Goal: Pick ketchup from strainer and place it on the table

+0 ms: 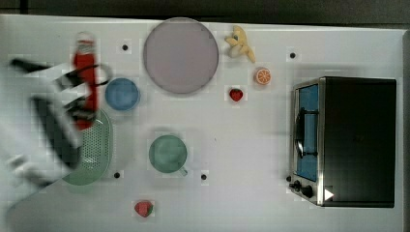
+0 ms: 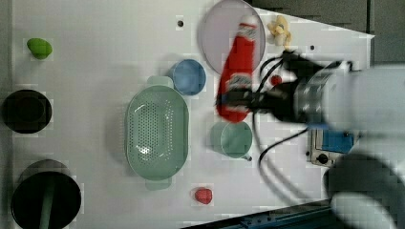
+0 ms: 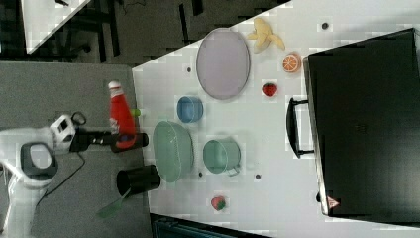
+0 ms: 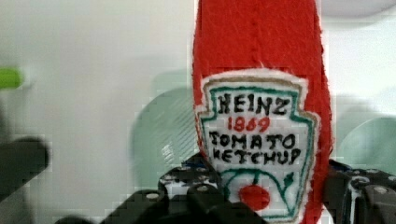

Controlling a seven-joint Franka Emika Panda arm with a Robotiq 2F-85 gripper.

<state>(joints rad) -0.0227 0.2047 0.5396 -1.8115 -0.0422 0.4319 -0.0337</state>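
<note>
- Top view: gripper [image 1: 83, 104] clamped on the ketchup [image 1: 85, 77] base; bottle lifted clear of strainer [image 1: 94, 150].
- Left view: blue bowl [image 2: 188, 77] and green cup [image 2: 232, 138] near; low swing could clip them.
- Right view: ketchup held high over the table [image 3: 277, 148]; release here drops it.
- Wrist view: soft bottle, low grip, may sag or slip.

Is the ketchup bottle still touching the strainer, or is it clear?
Apart. In the left view the ketchup bottle, held in the gripper, sits well to the left view's right of the strainer, whose perforated bottom lies bare, with white table between them.
</note>
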